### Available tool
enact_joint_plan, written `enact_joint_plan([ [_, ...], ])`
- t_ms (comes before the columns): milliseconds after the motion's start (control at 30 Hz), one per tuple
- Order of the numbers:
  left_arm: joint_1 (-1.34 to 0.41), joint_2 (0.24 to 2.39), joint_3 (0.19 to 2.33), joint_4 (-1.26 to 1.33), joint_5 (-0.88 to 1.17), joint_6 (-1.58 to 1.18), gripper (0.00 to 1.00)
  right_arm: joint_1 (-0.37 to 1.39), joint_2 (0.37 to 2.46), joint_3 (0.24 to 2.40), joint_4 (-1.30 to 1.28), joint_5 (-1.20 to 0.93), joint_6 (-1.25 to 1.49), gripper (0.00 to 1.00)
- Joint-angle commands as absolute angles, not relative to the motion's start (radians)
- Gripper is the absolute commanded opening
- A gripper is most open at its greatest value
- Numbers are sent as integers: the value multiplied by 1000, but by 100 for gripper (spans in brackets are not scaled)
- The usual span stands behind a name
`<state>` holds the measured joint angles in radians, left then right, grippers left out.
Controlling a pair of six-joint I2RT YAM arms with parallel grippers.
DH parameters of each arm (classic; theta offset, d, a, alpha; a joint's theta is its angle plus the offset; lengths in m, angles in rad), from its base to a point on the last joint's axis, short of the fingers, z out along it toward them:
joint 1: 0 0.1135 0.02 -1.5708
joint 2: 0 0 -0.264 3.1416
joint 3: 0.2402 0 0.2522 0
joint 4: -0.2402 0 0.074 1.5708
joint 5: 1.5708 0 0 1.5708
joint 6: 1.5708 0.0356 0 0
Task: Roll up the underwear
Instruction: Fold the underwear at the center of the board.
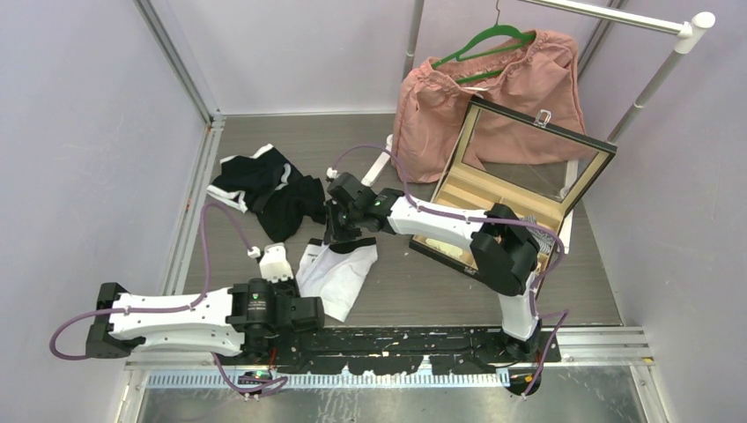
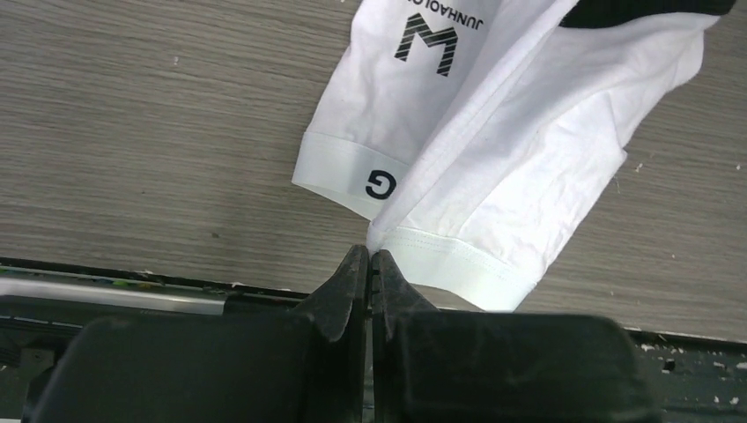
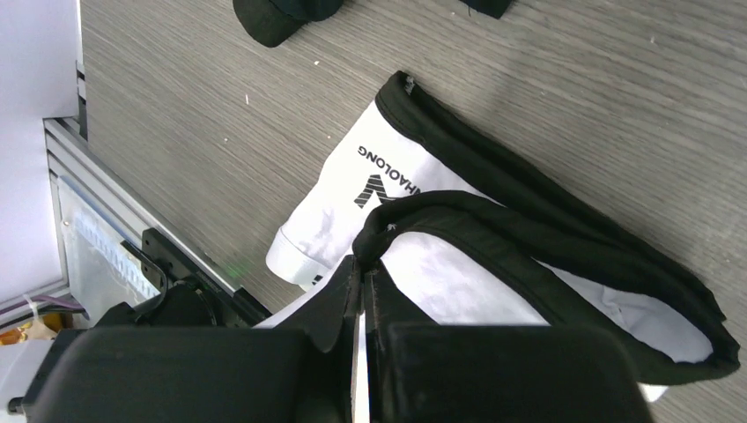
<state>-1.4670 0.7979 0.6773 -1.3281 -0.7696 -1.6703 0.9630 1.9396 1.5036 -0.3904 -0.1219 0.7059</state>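
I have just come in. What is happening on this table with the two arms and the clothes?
Two robot arms are handling one pair of white underwear on the table. The left gripper is shut on its leg hem at the near side. The right gripper is shut on the black waistband at the far side. The garment is not yet rolled. A pile of black underwear lies beyond it, with no gripper on it.

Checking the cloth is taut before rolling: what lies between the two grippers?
Only the white underwear: the left gripper pinches its leg hem, the right gripper its black waistband. The top view shows this.
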Motion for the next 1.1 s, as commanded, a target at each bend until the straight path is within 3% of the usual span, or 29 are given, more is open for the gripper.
enact_joint_plan([
  [0, -1467, 823, 663, -1396, -846, -1775, 1, 962, 1963, 1574, -346, -129, 676, 1],
  [200, -1417, 872, 643, -1355, -867, -1759, 1, 962, 1999, 1584, -338, -115, 677, 1],
  [700, -1064, 818, 493, -933, -671, -1303, 1, 956, 2027, 1585, -324, -110, 683, 3],
  [1067, -976, 930, 524, -911, -656, -1270, 1, 941, 2032, 1579, -311, -106, 683, 4],
])
